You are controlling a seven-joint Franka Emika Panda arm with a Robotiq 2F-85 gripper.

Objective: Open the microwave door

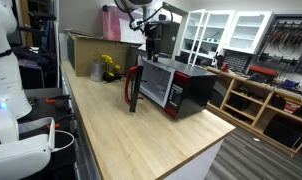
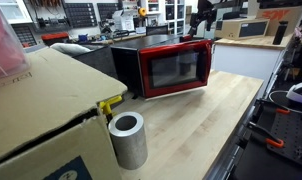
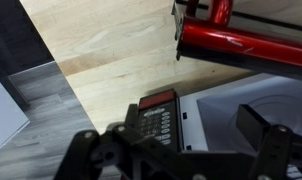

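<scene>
The microwave stands on the wooden counter, black with a red front, and also shows in an exterior view. The microwave door is swung out about a right angle from the oven. Its red outer face with the dark window shows in an exterior view. In the wrist view I see the door's red edge, the control panel and the white inside of the oven. My gripper is open and empty, above the oven's front, touching nothing.
A brown cardboard box stands at the counter's far end, with a grey cylinder and a yellow object beside it. The counter's edge drops off close in front of the oven. Shelves and workbenches stand behind.
</scene>
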